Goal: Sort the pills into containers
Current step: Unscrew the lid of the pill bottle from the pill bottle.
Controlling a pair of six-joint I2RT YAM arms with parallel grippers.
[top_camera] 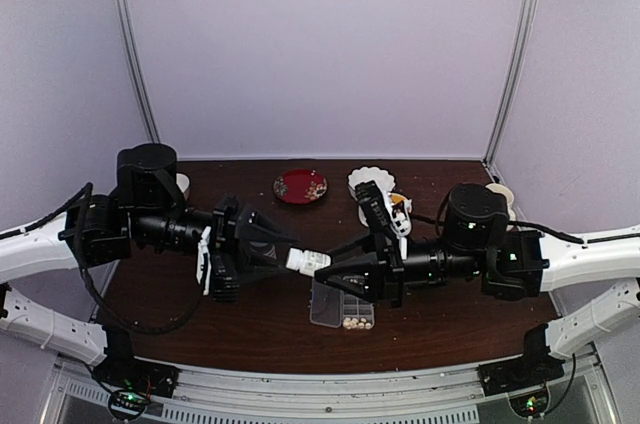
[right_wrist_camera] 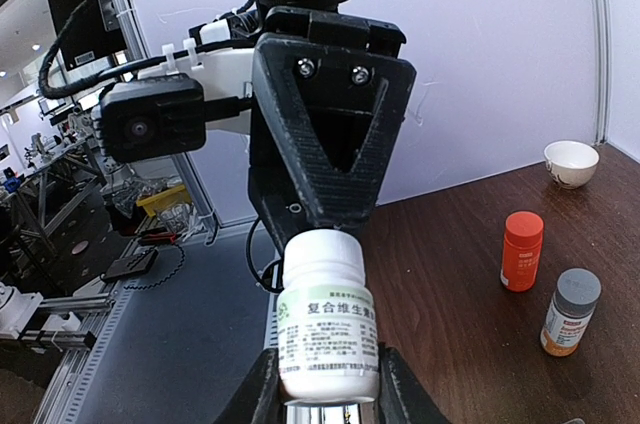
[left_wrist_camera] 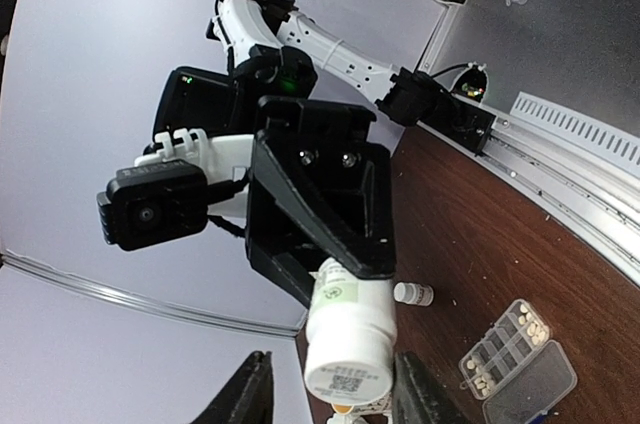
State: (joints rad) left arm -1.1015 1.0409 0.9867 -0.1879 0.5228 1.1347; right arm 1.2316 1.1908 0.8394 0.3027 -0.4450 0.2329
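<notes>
Hovering over the dark table, the left gripper is facing the right one at mid-table, with a white bottle hanging in the air between them. In the left wrist view the left fingers are standing wider than the bottle's near end, 1 touching it and the other showing a gap, so this hand is looking open, not clamped. The right gripper is pressing both fingers against the labelled body and is carrying the bottle, whose cap seems to be on.

Just below the bottle, slightly to its right, the pill box is lying on the table with its clear lid folded open. The pills are sitting in a few cells at both its ends; the other cells are looking empty.

So the sorting is looking partly done: some cells are filled, more are waiting. The held bottle is probably needing to be opened and tipped out next. To the left, an orange bottle and a grey-capped bottle are standing capped, apparently untouched.
</notes>
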